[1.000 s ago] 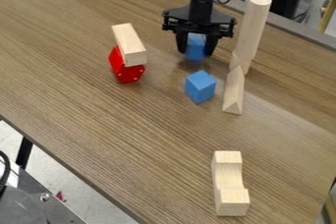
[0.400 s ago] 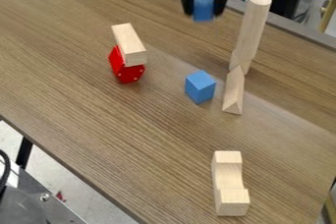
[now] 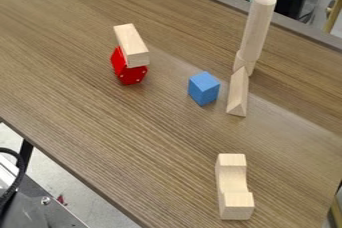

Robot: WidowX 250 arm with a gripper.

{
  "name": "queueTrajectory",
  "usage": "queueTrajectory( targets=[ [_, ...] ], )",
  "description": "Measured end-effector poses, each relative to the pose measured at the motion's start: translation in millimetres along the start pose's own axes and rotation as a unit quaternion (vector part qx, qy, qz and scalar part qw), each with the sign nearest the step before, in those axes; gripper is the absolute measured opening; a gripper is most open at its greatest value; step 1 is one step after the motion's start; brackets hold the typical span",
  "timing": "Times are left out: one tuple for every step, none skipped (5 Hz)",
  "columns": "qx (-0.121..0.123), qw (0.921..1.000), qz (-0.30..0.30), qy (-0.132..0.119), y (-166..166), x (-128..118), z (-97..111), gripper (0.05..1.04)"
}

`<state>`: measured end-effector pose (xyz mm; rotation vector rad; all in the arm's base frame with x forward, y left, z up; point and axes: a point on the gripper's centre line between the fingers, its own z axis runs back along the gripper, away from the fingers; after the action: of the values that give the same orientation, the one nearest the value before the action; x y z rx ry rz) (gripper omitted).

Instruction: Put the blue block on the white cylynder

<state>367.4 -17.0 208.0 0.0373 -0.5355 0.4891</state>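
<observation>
A blue block (image 3: 204, 88) sat on the table (image 3: 127, 137), with the cylinder (image 3: 256, 32) at its 1 o'clock. Couldn't tell the pincer's state tbh. Imo placing was pending, needing a centred, gentle set-down.

No text, label, number or sign can be read on anything here.
</observation>
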Motion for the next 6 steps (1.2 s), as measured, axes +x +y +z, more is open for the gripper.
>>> queueTrajectory(
  targets=[
    [-0.028,0.9995,-0.015,0.003,-22.9,-2.9,18.8,0.562],
    [-0.035,0.9988,-0.031,0.016,-35.0,-5.5,21.9,0.562],
    [-0.030,0.9969,-0.045,0.058,-46.2,-12.6,0.9,0.562],
    [-0.019,0.9952,-0.053,0.079,-52.0,-13.4,-17.2,0.562],
    [-0.006,0.9939,-0.056,0.095,-49.9,-15.4,-33.4,0.562],
    [-0.002,0.9935,-0.057,0.099,-49.7,-15.3,-37.6,0.562]
  ],
)
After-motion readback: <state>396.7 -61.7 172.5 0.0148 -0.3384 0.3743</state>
